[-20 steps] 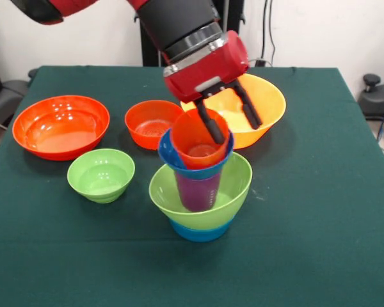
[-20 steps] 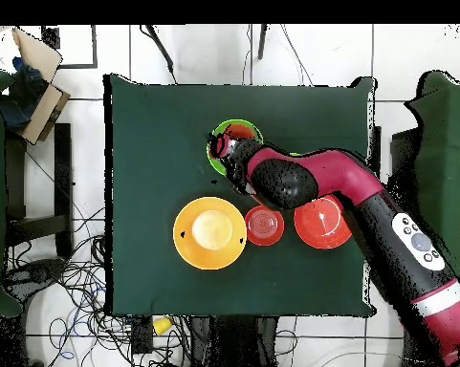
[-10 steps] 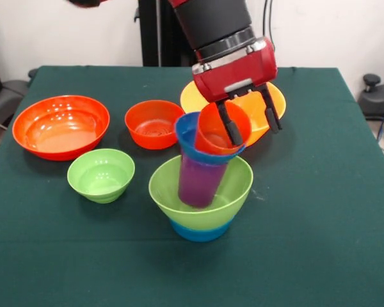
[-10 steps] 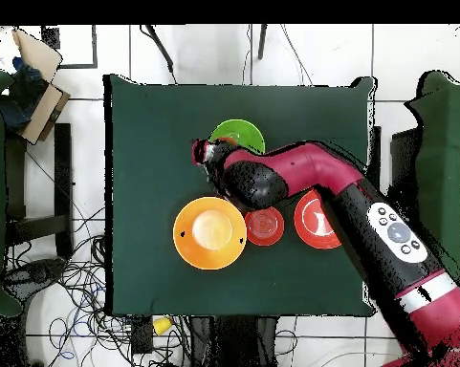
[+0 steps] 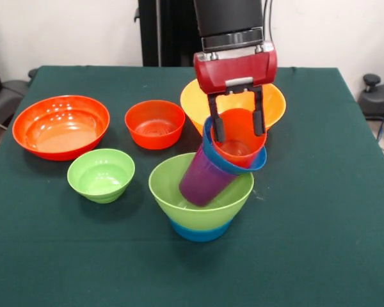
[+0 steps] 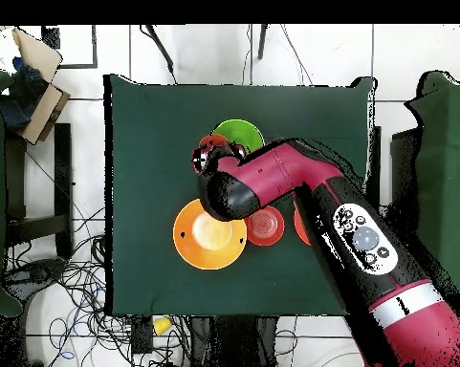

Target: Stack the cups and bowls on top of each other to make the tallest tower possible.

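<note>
The tower stands at the table's front middle: a light green bowl [image 5: 201,192] nested on a light blue bowl [image 5: 201,231]. In it a purple cup [image 5: 203,180] leans to the right. It carries a dark blue bowl [image 5: 233,161] with an orange-red cup [image 5: 238,141] inside. My gripper [image 5: 238,125] is open, its fingers [image 5: 216,126] spread across the orange-red cup's rim. In the overhead view the arm covers most of the tower [image 6: 210,153], and only part of the green bowl [image 6: 241,132] shows. The yellow cup is out of view.
A large yellow-orange bowl [image 5: 272,102] stands right behind the tower; it also shows in the overhead view [image 6: 209,234]. A medium red-orange bowl [image 5: 155,123], a large red-orange bowl [image 5: 61,126] and a small light green bowl [image 5: 101,174] stand to the left.
My gripper has turned upright. The orange-red cup and dark blue bowl moved right in the front view. The purple cup now leans right instead of standing.
</note>
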`<action>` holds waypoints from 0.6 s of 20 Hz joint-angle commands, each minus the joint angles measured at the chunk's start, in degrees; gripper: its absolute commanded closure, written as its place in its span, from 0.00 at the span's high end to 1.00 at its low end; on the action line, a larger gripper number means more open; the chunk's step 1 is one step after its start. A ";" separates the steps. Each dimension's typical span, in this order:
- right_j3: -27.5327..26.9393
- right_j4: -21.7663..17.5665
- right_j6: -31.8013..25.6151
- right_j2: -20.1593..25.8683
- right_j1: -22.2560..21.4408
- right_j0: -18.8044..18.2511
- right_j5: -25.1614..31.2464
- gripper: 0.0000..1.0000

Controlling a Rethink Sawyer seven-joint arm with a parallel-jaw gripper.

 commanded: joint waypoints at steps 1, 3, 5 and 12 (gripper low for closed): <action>-2.31 -2.16 4.36 -9.26 -2.41 1.00 -1.07 1.00; -2.04 -0.53 2.96 -8.86 -2.28 0.46 0.01 1.00; -1.69 1.19 1.62 -8.21 -1.86 -0.25 1.21 1.00; -0.96 3.66 1.69 -9.82 -1.21 0.80 1.98 1.00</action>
